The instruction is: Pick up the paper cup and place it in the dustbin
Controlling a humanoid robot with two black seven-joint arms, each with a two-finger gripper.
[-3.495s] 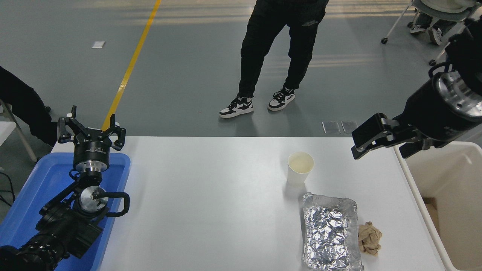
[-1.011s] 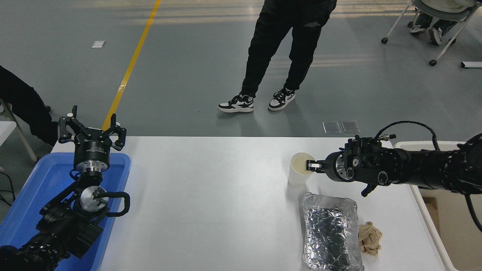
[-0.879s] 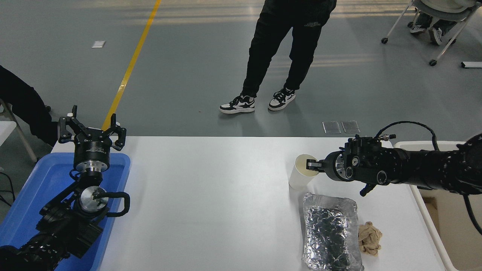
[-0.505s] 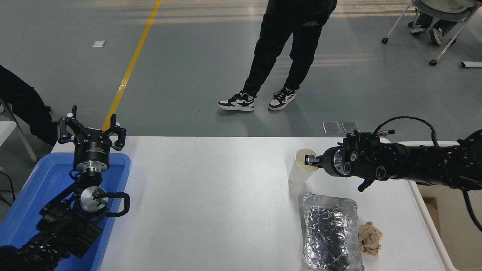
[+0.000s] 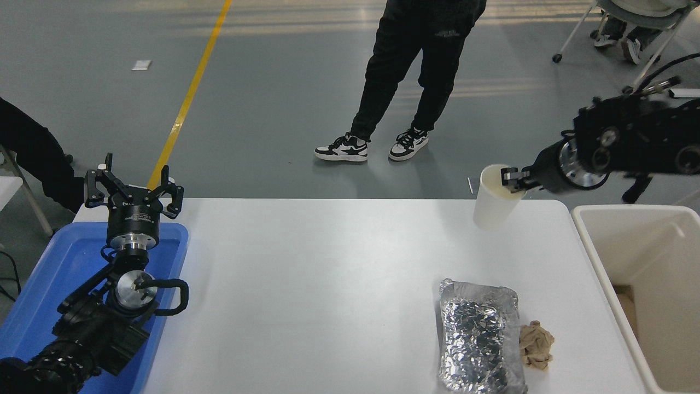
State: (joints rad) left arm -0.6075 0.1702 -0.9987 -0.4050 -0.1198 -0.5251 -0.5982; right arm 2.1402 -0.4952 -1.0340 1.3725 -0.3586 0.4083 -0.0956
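Your right gripper [image 5: 513,179], clamped on the small white paper cup's [image 5: 494,198] rim, has lifted it from the table toward two o'clock, nearing the cream rectangular dustbin [image 5: 601,257].

Grey smooth floor [image 5: 273,109] with soft light streaks near the top. Yellow line [image 5: 188,96] runs diagonally from top down toward the white worktop [image 5: 306,284]. Small white scrap [image 5: 141,65] on the floor at left. Person in black trousers [image 5: 407,60] and black-white sneakers [image 5: 342,149] stands beyond the far edge. Wheeled chair legs [image 5: 569,41] top right. Dark-clothed figure [image 5: 33,153] at left edge.
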